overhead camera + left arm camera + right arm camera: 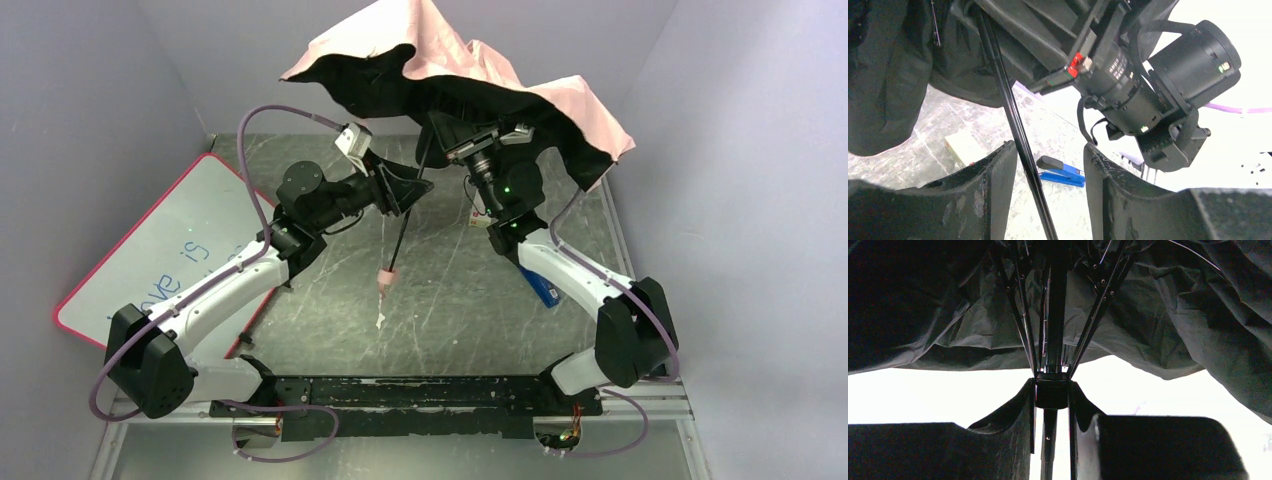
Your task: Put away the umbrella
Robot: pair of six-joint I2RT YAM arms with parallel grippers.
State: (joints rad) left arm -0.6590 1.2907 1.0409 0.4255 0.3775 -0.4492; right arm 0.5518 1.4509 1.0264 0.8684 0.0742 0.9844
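- The umbrella (470,75) is held up over the tabletop (450,310), half open. Its canopy (560,110) sags over the right arm, and its shaft (404,225) slants down to the pink handle (388,274).
- The right hand (1052,399) is clamped on the runner (1051,387), just below where the ribs (1098,305) fan out.
- The left hand (1049,149) is open with a finger on each side of the shaft. The shaft lies close to one finger, but I cannot tell if they touch.
- The umbrella is likely light but top-heavy.
- The cloth is soft and slack and offers no real hold, and the thin ribs would bend.
- The runner, shaft and handle are the stiff parts to grip, though the smooth, thin shaft may slide or twist in a pinch.
- From above, the right hand shows in front of the canopy's dark underside, and the top of the frame cuts off the canopy's upper edge.
- The runner's catch cannot be made out.
- A small pale scrap (381,321) below the handle may be the strap.
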